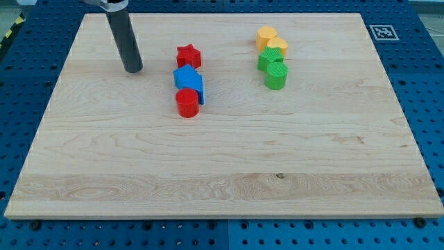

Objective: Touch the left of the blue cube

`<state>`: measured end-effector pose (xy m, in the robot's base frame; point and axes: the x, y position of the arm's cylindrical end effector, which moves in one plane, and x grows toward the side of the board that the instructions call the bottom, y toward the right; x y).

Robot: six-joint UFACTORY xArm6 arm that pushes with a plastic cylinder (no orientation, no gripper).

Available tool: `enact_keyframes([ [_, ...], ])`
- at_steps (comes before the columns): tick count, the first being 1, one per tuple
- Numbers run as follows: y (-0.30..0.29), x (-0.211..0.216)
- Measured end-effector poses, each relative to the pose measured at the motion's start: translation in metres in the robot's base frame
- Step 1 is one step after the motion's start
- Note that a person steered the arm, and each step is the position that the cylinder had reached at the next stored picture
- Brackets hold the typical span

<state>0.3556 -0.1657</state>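
Note:
The blue cube (184, 75) sits left of the board's middle, near the view's top. A red star (188, 55) touches its upper side. A second blue block (195, 88) lies against its lower right, and a red cylinder (186, 103) stands just below. My tip (133, 69) rests on the board to the left of the blue cube, about a block and a half's width away, not touching it. The dark rod rises from the tip toward the view's top left.
A second cluster lies to the right: an orange block (266, 36), a yellow block (277, 47), a green block (267, 61) and a green cylinder (276, 76). The wooden board (222, 173) lies on a blue perforated table. A marker tag (382, 31) sits at the top right.

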Motion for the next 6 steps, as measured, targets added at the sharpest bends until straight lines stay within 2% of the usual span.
enact_keyframes([
  [2,0.008,0.022],
  [6,0.077,0.019],
])
